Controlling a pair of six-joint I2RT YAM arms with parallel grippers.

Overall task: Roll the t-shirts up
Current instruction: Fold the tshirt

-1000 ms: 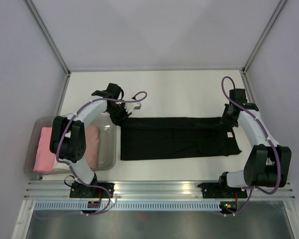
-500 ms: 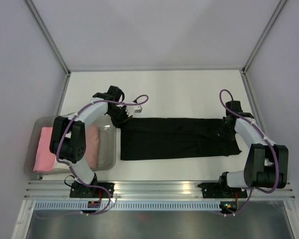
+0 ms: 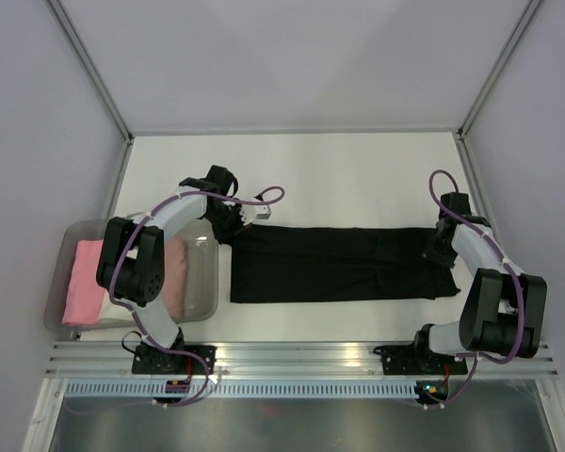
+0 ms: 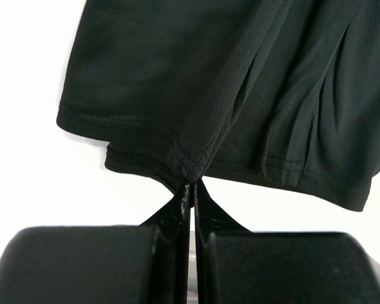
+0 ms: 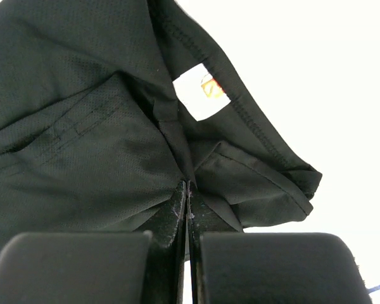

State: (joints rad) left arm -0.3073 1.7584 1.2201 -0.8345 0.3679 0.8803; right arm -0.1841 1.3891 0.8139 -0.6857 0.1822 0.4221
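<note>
A black t-shirt (image 3: 334,264) lies folded into a long strip across the table. My left gripper (image 3: 237,229) is shut on its hem at the far left corner; in the left wrist view the gripper (image 4: 191,185) pinches the stitched hem (image 4: 190,161). My right gripper (image 3: 440,247) is shut on the neck end at the right; in the right wrist view the gripper (image 5: 187,187) pinches the cloth below the pale neck label (image 5: 202,92). A pink t-shirt (image 3: 83,281) and a pale peach one (image 3: 174,273) lie in the tub.
A clear plastic tub (image 3: 205,247) stands at the left, close to the shirt's left end. Metal frame posts (image 3: 92,71) and side walls bound the table. A rail (image 3: 301,356) runs along the near edge.
My right gripper has moved toward the near edge; the left gripper and the far edge of the black shirt have barely moved. The right arm came down and the strip's ends have stayed at about the same places.
</note>
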